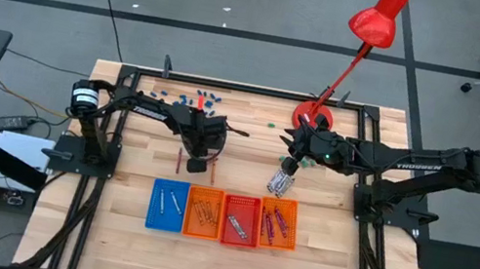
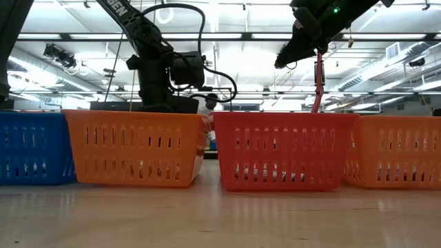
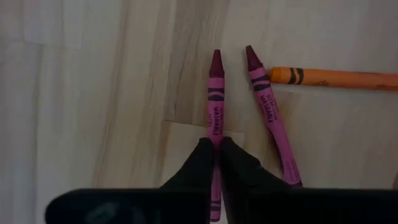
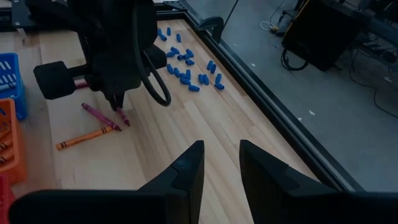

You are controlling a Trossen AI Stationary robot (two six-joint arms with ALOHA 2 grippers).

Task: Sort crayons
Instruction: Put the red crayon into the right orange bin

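High view shows my trays partly filled, four crayons left; left gripper clamped on a magenta crayon, right gripper half-open, empty

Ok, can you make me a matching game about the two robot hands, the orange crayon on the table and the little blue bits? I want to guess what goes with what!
Things:
1. left gripper
2. right gripper
3. orange crayon
4. blue bits

What fits:
A. scattered near the table's edge
B. shut on a magenta crayon
C. open, holding nothing
D. lying flat on the wood, beside a loose magenta crayon

Pairs: 1-B, 2-C, 3-D, 4-A
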